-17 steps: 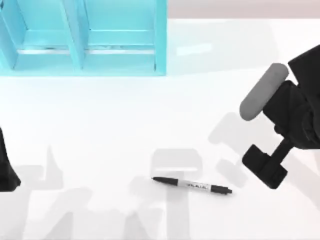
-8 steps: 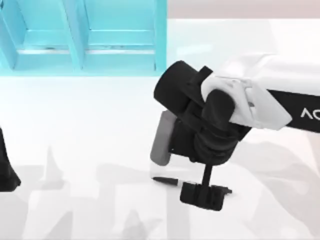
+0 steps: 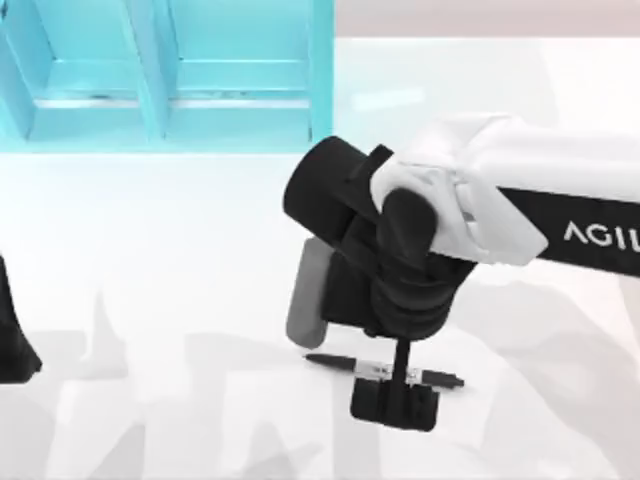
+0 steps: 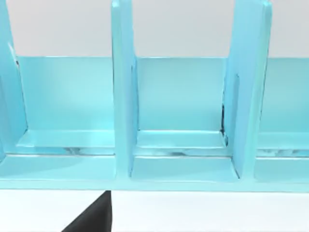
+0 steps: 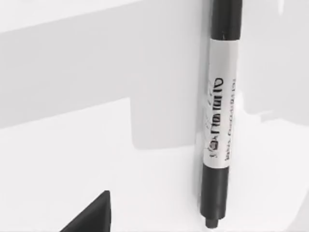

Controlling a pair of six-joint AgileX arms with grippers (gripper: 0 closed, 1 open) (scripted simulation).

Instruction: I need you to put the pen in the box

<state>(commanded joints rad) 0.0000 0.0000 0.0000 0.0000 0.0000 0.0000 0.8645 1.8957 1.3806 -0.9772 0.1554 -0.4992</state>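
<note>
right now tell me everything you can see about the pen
The pen is a slim black marker with a pale printed band around its middle. It lies flat on the white table, lengthwise across the top view, near the front. The right gripper is directly over its middle; contact cannot be judged.
</note>
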